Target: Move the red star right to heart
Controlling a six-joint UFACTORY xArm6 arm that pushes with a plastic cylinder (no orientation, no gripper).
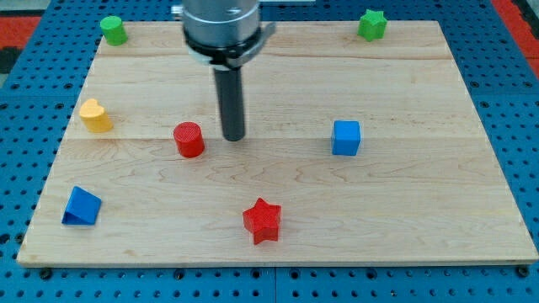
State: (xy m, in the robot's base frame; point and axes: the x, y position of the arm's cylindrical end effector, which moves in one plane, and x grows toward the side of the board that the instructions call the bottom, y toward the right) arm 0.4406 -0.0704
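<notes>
The red star lies near the view's bottom, a little left of the middle. The yellow heart sits at the view's left. My tip rests on the board near the middle, well above the red star and slightly to its left. It stands just right of the red cylinder, with a small gap between them. The heart is far to the left of my tip.
A blue cube sits right of centre. A blue triangular block lies at the bottom left. A green cylinder is at the top left and a green star at the top right. The wooden board ends on a blue pegboard.
</notes>
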